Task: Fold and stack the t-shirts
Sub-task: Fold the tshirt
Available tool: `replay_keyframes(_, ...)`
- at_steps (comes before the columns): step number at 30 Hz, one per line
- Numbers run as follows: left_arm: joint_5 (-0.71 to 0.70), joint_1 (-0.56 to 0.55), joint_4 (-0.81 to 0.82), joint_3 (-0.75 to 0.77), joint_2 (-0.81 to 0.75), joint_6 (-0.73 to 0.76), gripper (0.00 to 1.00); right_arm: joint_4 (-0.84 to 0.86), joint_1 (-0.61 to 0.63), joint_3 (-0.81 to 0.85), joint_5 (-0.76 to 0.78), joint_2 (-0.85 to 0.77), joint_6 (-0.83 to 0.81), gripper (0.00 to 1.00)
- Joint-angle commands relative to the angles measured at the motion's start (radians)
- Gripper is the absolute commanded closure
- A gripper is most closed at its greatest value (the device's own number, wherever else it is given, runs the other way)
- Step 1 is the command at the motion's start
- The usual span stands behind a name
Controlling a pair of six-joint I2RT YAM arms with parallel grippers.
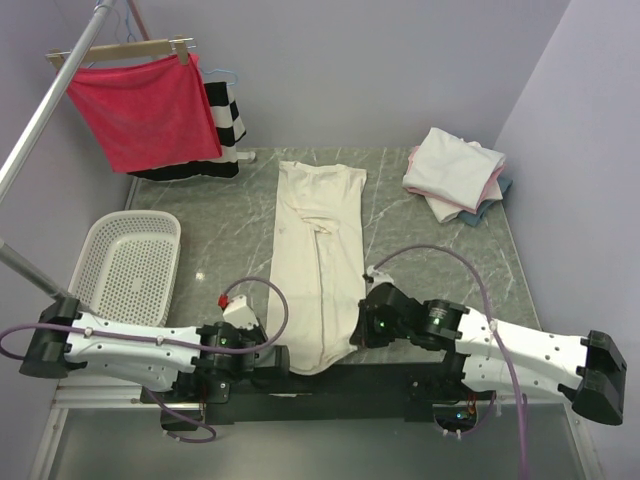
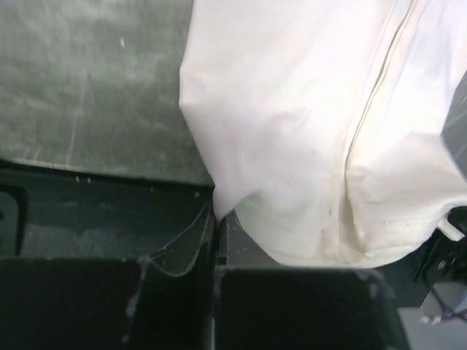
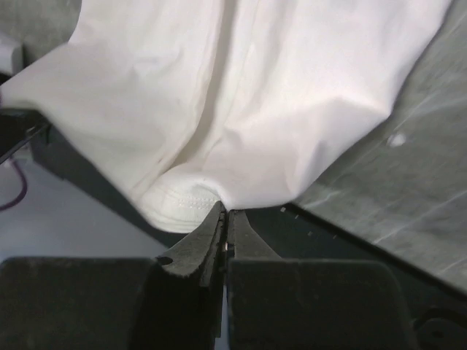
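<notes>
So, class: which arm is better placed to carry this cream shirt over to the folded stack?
Probably the right: the right gripper pinches the hem of the cream shirt, and the folded stack sits on its side. The left arm would have to reach across.

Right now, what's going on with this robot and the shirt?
Shirt folding is under way. A cream shirt lies lengthwise mid-table, already folded narrow. The left pincer is shut on its near-left corner and the right pincer is shut on its near-right corner, both at the hem. A stack of folded shirts sits at the far right, and a white basket is on the left.
</notes>
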Motion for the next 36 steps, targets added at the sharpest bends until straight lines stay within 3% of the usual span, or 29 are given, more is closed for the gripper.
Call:
replay_keyframes(1,-0.109,0.094,-0.024,0.058,-0.026,0.090,0.96,-0.021,-0.062,0.093,0.093,0.107,-0.139,1.00)
replay_keyframes(8,-0.145,0.333,0.078,0.106,0.006,0.362,0.96,0.011,-0.229,0.186,0.080,0.257,-0.291,1.00)
replay_keyframes(10,-0.135,0.428,0.171,0.110,0.010,0.485,0.96,0.015,-0.278,0.228,0.070,0.312,-0.339,1.00)
replay_keyframes(17,0.035,0.698,0.445,0.121,0.132,0.843,0.92,0.035,-0.392,0.378,0.024,0.498,-0.443,1.00)
replay_keyframes(25,0.134,0.858,0.581,0.232,0.393,1.013,0.98,0.015,-0.481,0.504,0.009,0.669,-0.518,1.00)
replay_keyframes(36,0.203,1.002,0.694,0.322,0.522,1.158,0.97,0.014,-0.551,0.602,0.024,0.802,-0.548,0.98)
